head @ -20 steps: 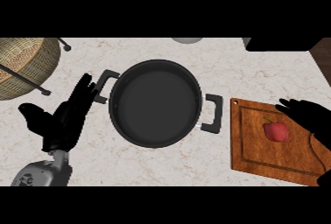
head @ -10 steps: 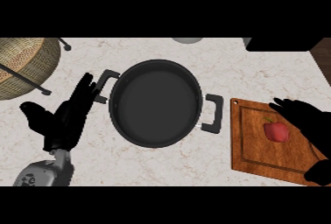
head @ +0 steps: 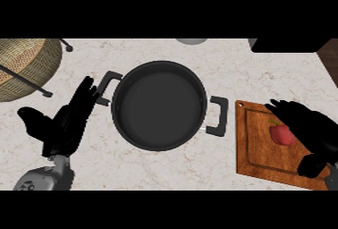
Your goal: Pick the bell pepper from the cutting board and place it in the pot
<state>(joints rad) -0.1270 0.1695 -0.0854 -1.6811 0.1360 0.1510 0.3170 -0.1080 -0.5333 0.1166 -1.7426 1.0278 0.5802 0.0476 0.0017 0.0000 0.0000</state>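
A small red bell pepper (head: 282,134) lies on the wooden cutting board (head: 257,156) at the right of the counter. My right hand (head: 311,129) hovers over the board with its fingers spread, just right of the pepper and partly over it; nothing is held. The black pot (head: 159,105), empty, with a handle on each side, stands in the middle of the counter. My left hand (head: 63,125) rests open at the left, fingers up, close to the pot's left handle.
A wicker basket (head: 23,67) with a black stand sits at the far left. A dark box (head: 287,44) is at the back right, and a grey round object (head: 191,41) at the back edge.
My right hand has slid left across the cutting board toward the pepper and now partly overlaps it. The left hand and pot have not moved.
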